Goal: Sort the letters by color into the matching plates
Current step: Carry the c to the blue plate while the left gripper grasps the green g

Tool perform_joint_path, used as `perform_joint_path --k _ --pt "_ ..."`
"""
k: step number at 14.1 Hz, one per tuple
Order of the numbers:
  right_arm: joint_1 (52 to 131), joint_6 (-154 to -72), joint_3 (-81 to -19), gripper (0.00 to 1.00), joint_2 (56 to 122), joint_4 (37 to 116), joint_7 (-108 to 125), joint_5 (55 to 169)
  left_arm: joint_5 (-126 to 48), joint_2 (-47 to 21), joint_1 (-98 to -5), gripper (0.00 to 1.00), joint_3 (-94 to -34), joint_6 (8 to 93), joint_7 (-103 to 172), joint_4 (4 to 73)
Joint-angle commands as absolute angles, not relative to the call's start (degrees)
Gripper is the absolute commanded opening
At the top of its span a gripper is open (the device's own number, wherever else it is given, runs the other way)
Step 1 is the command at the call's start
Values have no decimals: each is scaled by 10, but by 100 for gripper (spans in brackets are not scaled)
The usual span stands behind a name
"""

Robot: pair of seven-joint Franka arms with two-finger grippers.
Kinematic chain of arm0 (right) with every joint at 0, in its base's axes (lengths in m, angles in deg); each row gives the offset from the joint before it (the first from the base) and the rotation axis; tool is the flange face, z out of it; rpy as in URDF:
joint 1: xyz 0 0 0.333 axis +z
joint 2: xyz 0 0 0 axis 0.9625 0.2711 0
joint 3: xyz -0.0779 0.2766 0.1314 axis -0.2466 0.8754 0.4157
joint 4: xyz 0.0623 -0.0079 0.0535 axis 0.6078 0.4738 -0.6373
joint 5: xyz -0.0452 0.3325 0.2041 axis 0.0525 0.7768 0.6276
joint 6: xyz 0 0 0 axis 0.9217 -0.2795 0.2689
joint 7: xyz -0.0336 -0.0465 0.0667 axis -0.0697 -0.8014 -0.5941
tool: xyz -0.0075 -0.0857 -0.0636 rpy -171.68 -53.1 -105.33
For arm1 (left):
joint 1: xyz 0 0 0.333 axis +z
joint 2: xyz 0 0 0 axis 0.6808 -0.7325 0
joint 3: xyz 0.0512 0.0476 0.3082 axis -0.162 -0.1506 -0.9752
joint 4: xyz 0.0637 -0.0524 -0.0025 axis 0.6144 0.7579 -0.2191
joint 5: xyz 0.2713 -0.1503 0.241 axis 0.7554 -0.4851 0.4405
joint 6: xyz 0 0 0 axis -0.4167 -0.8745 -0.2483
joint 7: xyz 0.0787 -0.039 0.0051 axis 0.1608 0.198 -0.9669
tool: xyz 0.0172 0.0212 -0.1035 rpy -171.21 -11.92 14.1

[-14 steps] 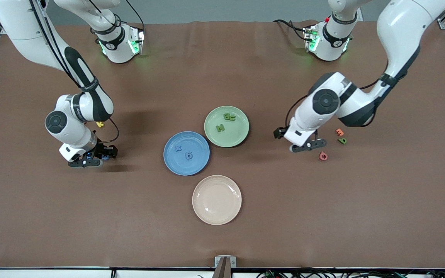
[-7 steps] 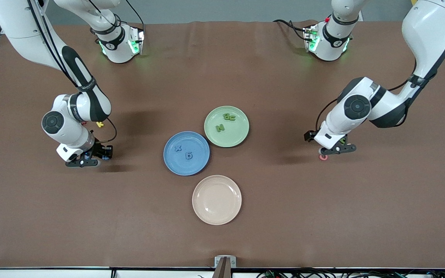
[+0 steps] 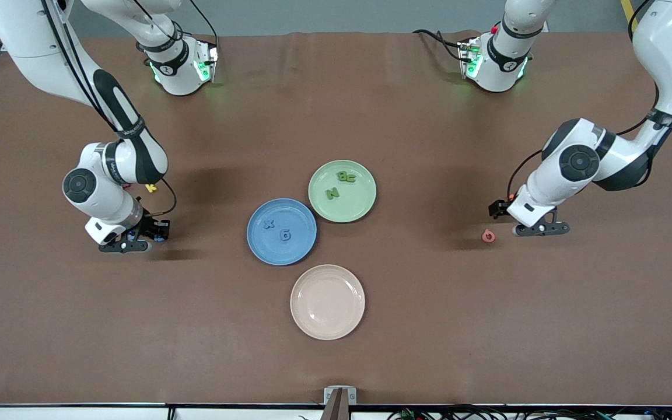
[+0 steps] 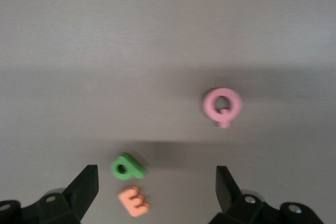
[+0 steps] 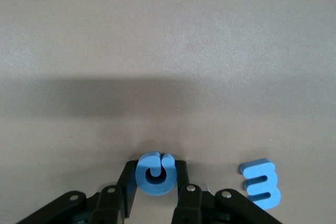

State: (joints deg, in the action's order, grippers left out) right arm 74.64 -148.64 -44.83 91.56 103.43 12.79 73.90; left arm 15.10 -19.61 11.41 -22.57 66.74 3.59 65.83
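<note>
The blue plate (image 3: 296,251) holds two blue letters (image 3: 284,235). The pale green plate (image 3: 361,204), beside it and farther from the front camera, holds three green letters (image 3: 332,193). My right gripper (image 3: 129,244) is low at the right arm's end of the table, shut on a round blue letter (image 5: 155,167); its jaws (image 5: 155,181) pinch it on both sides. Another blue letter (image 5: 261,183) lies beside it. My left gripper (image 3: 540,229) is open over a green letter (image 4: 127,167) and an orange letter (image 4: 133,202), which lie between its jaws (image 4: 156,192).
A beige plate (image 3: 327,301) sits nearest the front camera. A pink letter (image 3: 488,235) lies beside the left gripper and also shows in the left wrist view (image 4: 222,106). A yellow letter (image 3: 150,188) lies by the right arm.
The left arm has swung toward its own end of the table, past the pink letter, and now covers the green and orange letters. The right gripper has barely moved.
</note>
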Motion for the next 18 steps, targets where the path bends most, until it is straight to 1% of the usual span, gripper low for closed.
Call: perform_joint_path --k 1,3,5,9,12,13,17,18 --pt "745 -1405 -441 2 906 993 144 732 186 -229 148 98 -218 691 39 668" --pt "775 -1347 -440 1 895 961 188 733 186 -234 151 96 -223 697 39 672" --pt "808 -1319 -434 1 892 941 252 734 186 -247 151 96 -233 710 38 674" --pt "849 -1319 -394 1 893 919 414 742 186 -252 151 92 -249 716 38 683" --pt "905 -1319 -389 0 898 889 529 742 211 -253 151 92 -260 716 35 690" --pt "922 -1320 -390 0 910 873 563 742 216 -253 151 91 -262 718 35 692" --pt "979 -1319 -391 0 968 803 671 742 218 -254 151 75 -267 735 31 697" --pt "989 -1321 -391 0 978 793 690 742 219 -254 151 68 -269 740 31 699"
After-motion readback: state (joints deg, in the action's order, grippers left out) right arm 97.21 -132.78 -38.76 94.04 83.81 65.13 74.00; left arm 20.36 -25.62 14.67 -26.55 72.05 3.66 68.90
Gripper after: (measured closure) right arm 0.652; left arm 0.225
